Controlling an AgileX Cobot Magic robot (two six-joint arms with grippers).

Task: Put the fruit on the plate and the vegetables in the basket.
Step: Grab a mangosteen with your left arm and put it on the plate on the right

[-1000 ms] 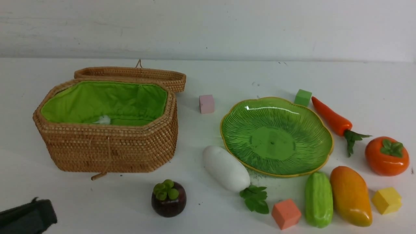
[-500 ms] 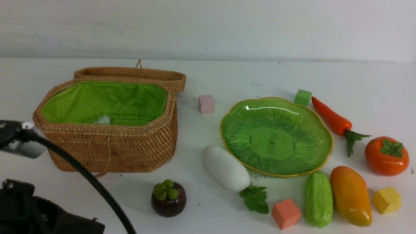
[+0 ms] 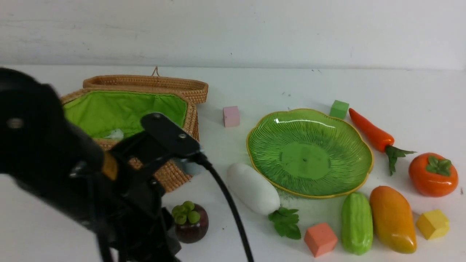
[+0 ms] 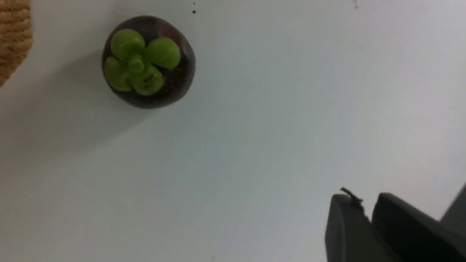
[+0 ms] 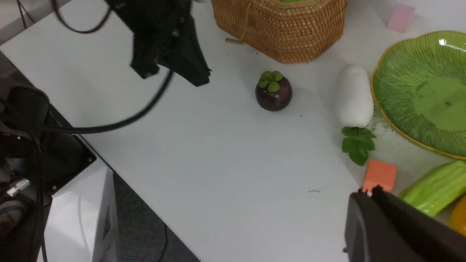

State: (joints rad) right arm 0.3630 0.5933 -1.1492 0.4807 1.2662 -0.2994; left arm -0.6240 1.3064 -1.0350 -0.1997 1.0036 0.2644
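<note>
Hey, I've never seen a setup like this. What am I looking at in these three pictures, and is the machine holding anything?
This is a robot with two arms, and each arm ends in a two-finger gripper. The wide picture looks forward from between the arms. The big black shape in it is the left arm.

The other two pictures come from cameras on the wrists. The left gripper is near the dark purple fruit but not touching it. The right gripper is shut.

On the white table are an open basket and a green plate. Around them lie a radish, carrot, cucumber, mango, persimmon and small cubes.

Neither gripper holds anything.
</note>
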